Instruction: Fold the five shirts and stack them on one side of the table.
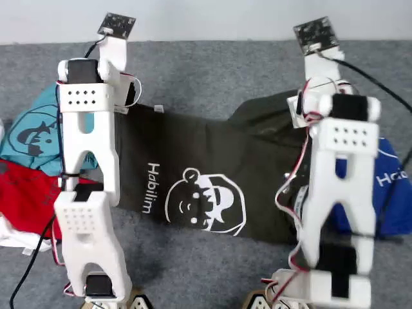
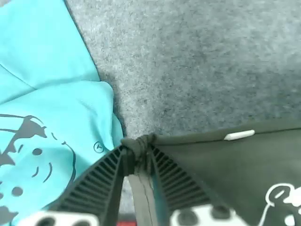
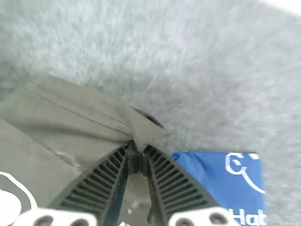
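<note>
Dark green cloth hangs over the middle of the grey felt table [image 1: 212, 71]: the dark green shirt [image 1: 193, 161] is stretched between the two grippers, its far edge lifted off the table, with its long axis from left to right. Its right end is bunched and goes under the right arm [image 1: 338, 193], so I cannot tell which end is the collar.

The left gripper [image 2: 136, 153] is closed on the far left corner of the shirt, with the cloth twisted into a small knot between the jaws. The right gripper [image 3: 136, 157] is closed on a folded edge at the far right.

A white face print [image 1: 206, 201] sits at the centre of the shirt. White lettering [image 1: 152, 187] beside it lies on its side and runs from far to near. A small white label [image 2: 239, 135] sits on the far hem.

At the left, a teal shirt [image 1: 32, 129], a red shirt [image 1: 29, 193] and a white cloth [image 1: 13, 235] lie in a heap, partly covered by the left arm [image 1: 90, 167] and cut off by the edge. At the right, a blue shirt [image 1: 389, 187] with white print shows partly behind the right arm.
</note>
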Tool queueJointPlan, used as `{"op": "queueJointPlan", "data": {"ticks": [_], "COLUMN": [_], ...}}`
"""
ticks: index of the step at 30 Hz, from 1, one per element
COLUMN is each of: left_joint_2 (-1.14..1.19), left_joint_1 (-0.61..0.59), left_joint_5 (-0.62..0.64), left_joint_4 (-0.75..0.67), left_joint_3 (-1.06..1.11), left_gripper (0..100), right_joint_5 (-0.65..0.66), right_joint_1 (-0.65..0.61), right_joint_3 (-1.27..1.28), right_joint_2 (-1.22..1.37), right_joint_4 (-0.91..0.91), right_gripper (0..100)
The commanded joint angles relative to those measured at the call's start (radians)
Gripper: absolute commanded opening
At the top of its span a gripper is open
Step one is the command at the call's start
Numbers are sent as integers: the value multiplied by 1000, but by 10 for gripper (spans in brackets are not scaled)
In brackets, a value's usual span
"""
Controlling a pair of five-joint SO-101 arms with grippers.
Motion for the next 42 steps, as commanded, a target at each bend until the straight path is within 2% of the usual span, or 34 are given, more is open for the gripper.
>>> {"op": "queueJointPlan", "data": {"ticks": [1, 7, 14, 19, 24, 29, 33, 42], "left_joint_2": [-176, -446, -779, -1034, -1261, -1445, -1550, -1679], "left_joint_1": [0, -54, -110, -110, -110, -115, -115, -117], "left_joint_5": [11, 98, 107, 104, 101, 101, 101, 106], "left_joint_4": [11, 11, 11, 9, 6, -40, -80, -161], "left_joint_3": [38, 45, 143, 283, 415, 518, 588, 598], "left_gripper": [11, 11, 11, 11, 11, 11, 11, 11], "right_joint_5": [-9, -9, -58, -63, -124, -150, -150, -152], "right_joint_1": [-7, 2, 2, 4, 12, 147, 213, 216], "right_joint_3": [-40, -48, -146, -267, -459, -595, -675, -825], "right_joint_2": [-196, -458, -699, -748, -760, -762, -763, -763], "right_joint_4": [38, 51, 73, 143, 217, 240, 245, 274], "right_gripper": [10, 10, 9, 9, 9, 9, 9, 9]}}
